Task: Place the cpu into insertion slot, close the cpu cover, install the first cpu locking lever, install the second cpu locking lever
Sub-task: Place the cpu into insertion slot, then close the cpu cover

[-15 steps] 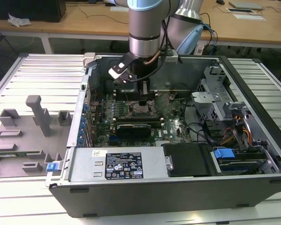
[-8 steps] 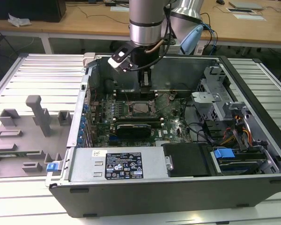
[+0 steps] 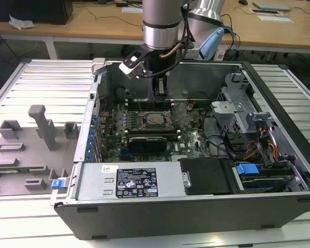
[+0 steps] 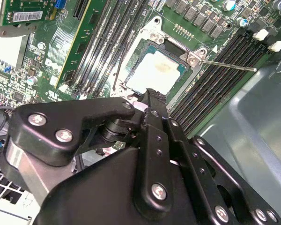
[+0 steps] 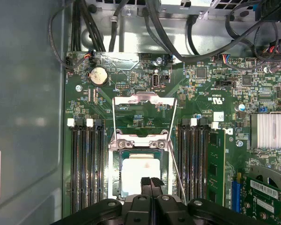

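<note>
Pale silvery-tan metal marks the cpu (image 5: 140, 176), a flat square with a dull, faintly smudged face. It lies level inside the insertion slot (image 5: 139, 153), whose dark rim frames it on the green circuit board (image 5: 131, 75). The cpu cover (image 5: 143, 99), a thin bright steel frame with a large square opening, is not down over the chip. In the first wrist view it stands raised from its hinge at the far edge of the socket, and the board shows through its middle. A slim steel lever rod (image 5: 177, 171) slants free along one side of the socket, unlatched. The gripper (image 5: 151, 182) is matt black with round screw heads along its linkage plates. Its two narrow fingers are pressed together with only a seam between them and nothing held, and their tips hang just above the near edge of the chip. Whether they touch it cannot be told. Long black ridged memory slots (image 5: 86, 164) with white end clips run on both sides of the socket. A round silvery coin cell (image 5: 98, 75) sits beyond the cover, and glossy black cables (image 5: 164, 33) loop over the brushed grey case wall (image 5: 28, 93). A finned aluminium heat sink (image 5: 270, 131) sits well off to one side.
</note>
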`<control>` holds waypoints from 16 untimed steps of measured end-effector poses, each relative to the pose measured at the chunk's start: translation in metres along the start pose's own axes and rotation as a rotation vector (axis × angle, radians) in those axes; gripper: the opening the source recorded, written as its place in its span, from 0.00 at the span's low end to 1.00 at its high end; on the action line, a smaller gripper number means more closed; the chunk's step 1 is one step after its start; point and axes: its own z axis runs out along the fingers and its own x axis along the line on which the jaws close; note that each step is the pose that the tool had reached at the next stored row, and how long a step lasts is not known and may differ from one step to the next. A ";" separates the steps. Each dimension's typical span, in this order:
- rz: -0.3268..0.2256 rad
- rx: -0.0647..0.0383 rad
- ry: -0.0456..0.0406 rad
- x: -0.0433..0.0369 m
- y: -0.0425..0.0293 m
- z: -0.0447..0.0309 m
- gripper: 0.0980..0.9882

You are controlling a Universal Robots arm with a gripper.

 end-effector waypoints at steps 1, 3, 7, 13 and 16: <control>0.000 0.000 0.0000 0.0000 0.0000 0.0000 0.01; 0.000 0.000 0.0000 0.0000 0.0000 -0.0001 0.01; 0.000 0.000 0.0000 0.0000 0.0000 -0.0001 0.01; 0.000 0.000 0.0000 0.0000 0.0036 0.0000 0.01; 0.000 0.000 0.0000 -0.0001 0.0125 0.0004 0.01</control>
